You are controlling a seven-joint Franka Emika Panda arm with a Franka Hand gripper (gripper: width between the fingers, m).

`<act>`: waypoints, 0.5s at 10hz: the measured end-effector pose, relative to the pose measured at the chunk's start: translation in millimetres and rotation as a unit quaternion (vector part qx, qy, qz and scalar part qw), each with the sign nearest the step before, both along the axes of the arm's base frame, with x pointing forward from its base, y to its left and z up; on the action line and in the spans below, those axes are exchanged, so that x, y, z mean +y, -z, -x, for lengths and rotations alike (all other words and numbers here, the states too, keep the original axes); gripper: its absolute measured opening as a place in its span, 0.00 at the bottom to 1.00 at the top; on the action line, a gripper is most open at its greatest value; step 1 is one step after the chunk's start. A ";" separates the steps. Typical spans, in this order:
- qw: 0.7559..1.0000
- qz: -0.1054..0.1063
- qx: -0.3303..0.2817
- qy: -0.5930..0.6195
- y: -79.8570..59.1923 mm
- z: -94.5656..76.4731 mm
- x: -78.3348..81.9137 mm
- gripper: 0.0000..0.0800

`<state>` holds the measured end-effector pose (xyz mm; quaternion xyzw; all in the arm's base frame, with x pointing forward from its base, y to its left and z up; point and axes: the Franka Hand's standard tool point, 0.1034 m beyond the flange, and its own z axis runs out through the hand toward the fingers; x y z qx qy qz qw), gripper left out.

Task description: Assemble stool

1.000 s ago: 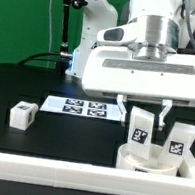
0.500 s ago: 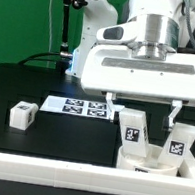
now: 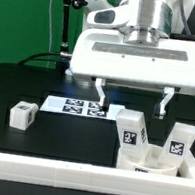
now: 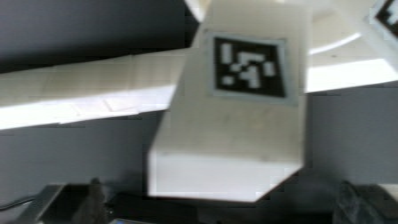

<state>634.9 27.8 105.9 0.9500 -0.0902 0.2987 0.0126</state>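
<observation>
Exterior view: gripper [image 3: 134, 99] hangs wide open, empty, straight above a leg [image 3: 131, 131] standing upright in the seat [image 3: 147, 162]; wrist view: that leg's [image 4: 240, 110] long axis runs up between the spread jaws.

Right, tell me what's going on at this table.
The robot arm is putting a white stool together. Its tool hangs open over a leg standing upright on the round seat, beside a second leg. A third leg sits loose on the table.
</observation>
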 end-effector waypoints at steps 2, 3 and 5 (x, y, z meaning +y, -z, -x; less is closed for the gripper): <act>1.000 -0.002 0.002 -0.001 -2.0 -2.6 1.9 0.81; 1.000 -0.002 0.002 -0.001 -1.4 -2.3 1.7 0.81; 1.000 -0.002 0.003 -0.001 -0.8 -2.1 1.7 0.81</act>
